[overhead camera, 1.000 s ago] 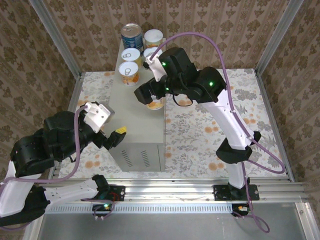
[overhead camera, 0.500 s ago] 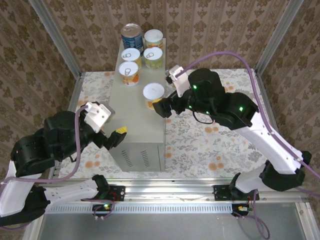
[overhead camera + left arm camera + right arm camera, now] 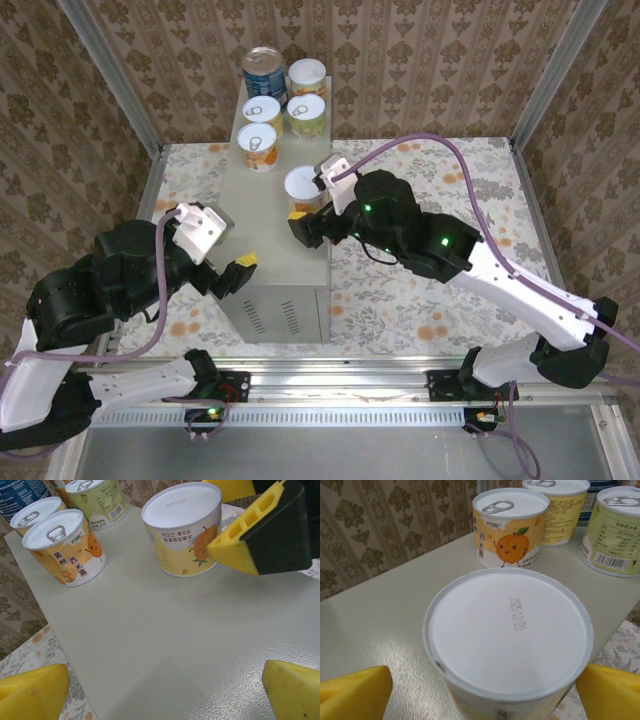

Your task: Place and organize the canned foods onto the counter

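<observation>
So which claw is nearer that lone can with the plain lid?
Right. The right gripper has a finger either side of the can; the left gripper hovers over the near end of the counter.

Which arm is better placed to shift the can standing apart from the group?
Right. Its claw straddles that can, a finger on each side, at the counter's right edge. The left claw hangs open over the counter's near end, short of the can.

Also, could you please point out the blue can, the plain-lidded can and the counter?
blue can (image 3: pixel 263 62), top external view, silver top.
plain-lidded can (image 3: pixel 509 630), right wrist view, middle of lid.
counter (image 3: pixel 175 640), left wrist view, bare top surface.
</observation>
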Tool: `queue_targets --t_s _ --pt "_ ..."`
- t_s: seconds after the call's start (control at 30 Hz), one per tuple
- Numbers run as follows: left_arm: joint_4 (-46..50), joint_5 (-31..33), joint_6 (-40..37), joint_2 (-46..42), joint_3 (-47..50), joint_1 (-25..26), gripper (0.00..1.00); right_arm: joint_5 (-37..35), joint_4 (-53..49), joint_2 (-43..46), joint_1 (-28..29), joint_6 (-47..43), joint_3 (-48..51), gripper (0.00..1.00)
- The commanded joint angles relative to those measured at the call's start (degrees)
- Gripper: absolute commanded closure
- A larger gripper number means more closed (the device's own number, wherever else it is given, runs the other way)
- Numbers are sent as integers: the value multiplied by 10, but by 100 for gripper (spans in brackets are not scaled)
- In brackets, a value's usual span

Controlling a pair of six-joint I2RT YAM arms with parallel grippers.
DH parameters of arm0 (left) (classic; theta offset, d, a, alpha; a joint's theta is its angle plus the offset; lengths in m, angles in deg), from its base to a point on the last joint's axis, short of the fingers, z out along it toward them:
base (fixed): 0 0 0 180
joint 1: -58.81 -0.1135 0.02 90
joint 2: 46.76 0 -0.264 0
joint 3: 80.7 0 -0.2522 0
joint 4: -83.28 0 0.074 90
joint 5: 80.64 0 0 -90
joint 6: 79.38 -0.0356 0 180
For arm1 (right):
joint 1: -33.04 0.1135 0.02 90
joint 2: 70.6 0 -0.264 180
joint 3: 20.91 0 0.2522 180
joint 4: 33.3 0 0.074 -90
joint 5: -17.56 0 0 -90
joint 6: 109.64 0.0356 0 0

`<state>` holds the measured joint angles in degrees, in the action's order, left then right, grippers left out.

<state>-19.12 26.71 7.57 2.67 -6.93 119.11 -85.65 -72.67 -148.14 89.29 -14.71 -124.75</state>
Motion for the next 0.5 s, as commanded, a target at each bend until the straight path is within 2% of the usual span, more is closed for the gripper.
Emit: queue_targets --t_s 0.0,0.23,0.47 --pt "-6 -1 2 -4 4 0 0 -57 62 -7 12 -1 11 9" --pt "-7 5 -2 -5 6 0 0 -95 89 -17 13 -20 19 21" --pt "-15 11 -13 -2 8 0 0 -98 92 -51 -5 -28 4 24"
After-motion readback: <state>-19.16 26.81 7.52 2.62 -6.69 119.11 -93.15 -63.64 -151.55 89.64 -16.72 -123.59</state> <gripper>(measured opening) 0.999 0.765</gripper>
